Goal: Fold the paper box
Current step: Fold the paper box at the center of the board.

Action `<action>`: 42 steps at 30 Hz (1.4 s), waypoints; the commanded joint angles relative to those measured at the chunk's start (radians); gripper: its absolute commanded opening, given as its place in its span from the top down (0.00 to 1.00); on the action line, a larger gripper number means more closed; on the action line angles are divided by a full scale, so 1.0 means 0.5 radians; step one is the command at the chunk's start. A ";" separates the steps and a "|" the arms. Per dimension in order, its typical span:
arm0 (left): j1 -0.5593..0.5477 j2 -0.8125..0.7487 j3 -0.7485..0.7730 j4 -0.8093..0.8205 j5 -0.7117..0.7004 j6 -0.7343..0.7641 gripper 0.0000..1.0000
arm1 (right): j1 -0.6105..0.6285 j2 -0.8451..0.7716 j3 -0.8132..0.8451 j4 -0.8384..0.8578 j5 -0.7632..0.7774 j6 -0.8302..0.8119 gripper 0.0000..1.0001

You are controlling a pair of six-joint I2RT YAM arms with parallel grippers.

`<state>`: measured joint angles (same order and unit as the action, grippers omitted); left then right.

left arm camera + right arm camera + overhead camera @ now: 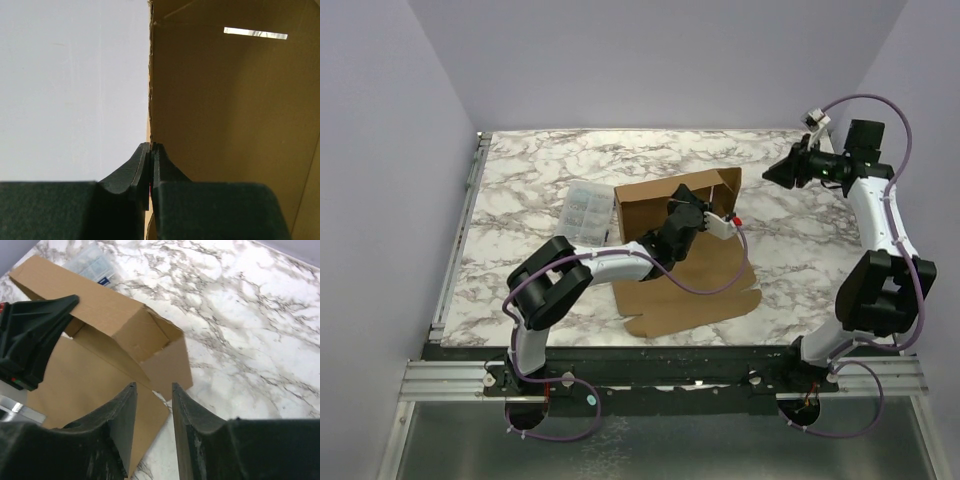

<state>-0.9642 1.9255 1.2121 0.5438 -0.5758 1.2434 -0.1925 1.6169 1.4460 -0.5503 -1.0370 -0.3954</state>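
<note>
One paper box (660, 205) in left gripper (151, 148), one case (587, 208), right gripper (153, 390) parted.

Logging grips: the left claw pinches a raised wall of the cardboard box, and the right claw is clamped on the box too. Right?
Only the left claw pinches a wall of the paper box. The right claw holds nothing: the right wrist view shows its fingers apart and empty, clear of the box.

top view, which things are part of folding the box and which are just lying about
Job: paper box; left gripper, pinching its wall; right gripper, open, holding nothing.
Lying about: clear plastic case, beside the box.
</note>
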 commanded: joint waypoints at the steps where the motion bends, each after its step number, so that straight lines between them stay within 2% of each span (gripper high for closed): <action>1: -0.008 -0.083 -0.050 -0.005 0.034 0.017 0.97 | -0.074 0.094 -0.099 0.130 0.005 0.033 0.59; 4: -0.008 -0.094 -0.050 -0.005 0.060 0.007 0.97 | -0.073 0.283 -0.070 0.119 0.064 -0.100 0.50; 10: -0.008 -0.097 -0.051 -0.001 0.072 -0.025 0.97 | -0.049 0.565 0.005 0.228 0.011 -0.287 0.48; 14: -0.008 -0.104 -0.054 0.002 0.078 -0.017 0.97 | 0.050 0.620 0.031 0.294 0.117 -0.363 0.34; 16: -0.008 -0.113 -0.061 0.007 0.096 -0.017 0.97 | 0.058 0.678 0.093 0.270 0.088 -0.395 0.32; 24: -0.004 -0.144 -0.078 0.020 0.221 -0.090 0.95 | 0.057 0.860 0.365 -0.076 -0.146 -0.843 0.29; 30: -0.004 -0.188 -0.076 0.005 0.245 -0.159 0.91 | 0.062 0.880 0.386 -0.156 -0.179 -1.023 0.19; 38: -0.017 -0.170 -0.078 -0.069 0.173 -0.099 0.91 | 0.069 1.014 0.586 -0.560 -0.359 -1.374 0.18; 42: -0.017 -0.114 -0.059 -0.075 0.110 -0.033 0.92 | 0.072 1.035 0.600 -0.646 -0.384 -1.455 0.18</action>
<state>-0.9646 1.8671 1.1809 0.5213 -0.4911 1.1950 -0.1589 2.1048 1.7210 -0.7601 -1.1641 -1.0271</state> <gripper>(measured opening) 0.092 0.814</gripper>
